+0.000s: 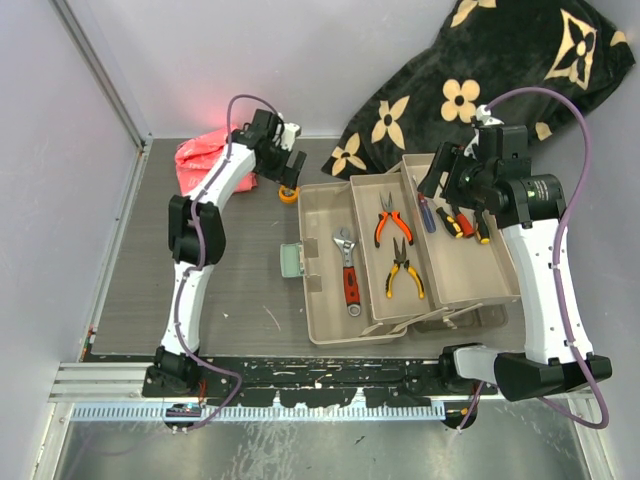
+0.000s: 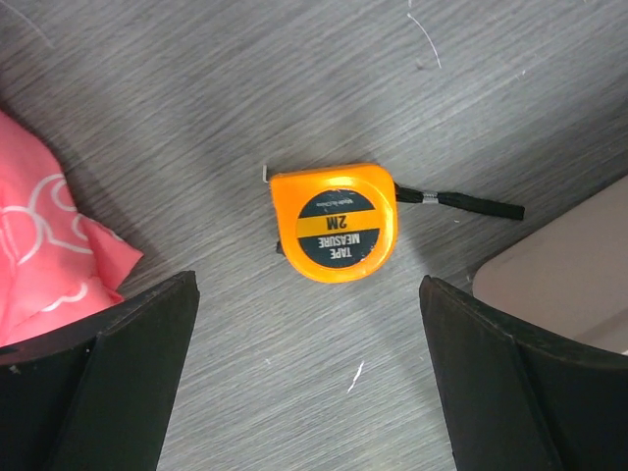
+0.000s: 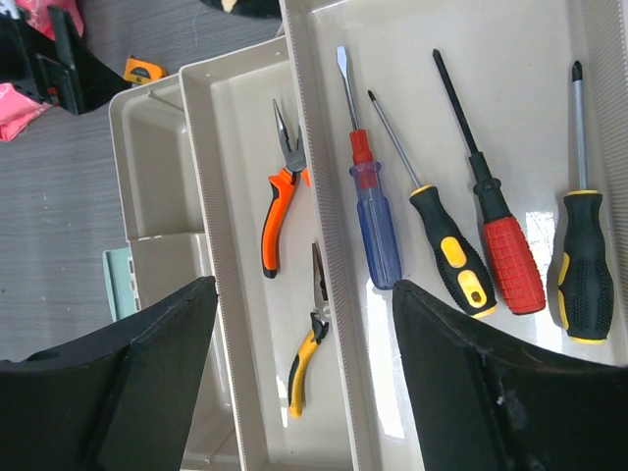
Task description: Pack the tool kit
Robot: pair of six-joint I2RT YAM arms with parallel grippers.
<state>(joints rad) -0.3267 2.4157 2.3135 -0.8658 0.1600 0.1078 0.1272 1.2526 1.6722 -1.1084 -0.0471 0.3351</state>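
Note:
The beige toolbox [image 1: 318, 215] stands open with its trays spread right of centre. A red wrench [image 1: 348, 270] lies in the left compartment. Orange pliers [image 1: 386, 218] and yellow pliers [image 1: 404, 268] lie in the middle tray, and several screwdrivers [image 1: 455, 220] lie in the right tray. The orange tape measure [image 1: 288, 194] lies on the table left of the box. My left gripper [image 2: 309, 285] is open and empty just above the tape measure [image 2: 336, 223]. My right gripper [image 3: 304, 289] is open and empty above the trays, over the screwdrivers [image 3: 451, 250].
A black flower-patterned blanket [image 1: 480, 80] is heaped behind the toolbox at the back right. A pink bag [image 1: 205, 160] lies at the back left next to my left gripper, and it also shows in the left wrist view [image 2: 49, 245]. A teal latch [image 1: 292, 260] sticks out from the box's left side.

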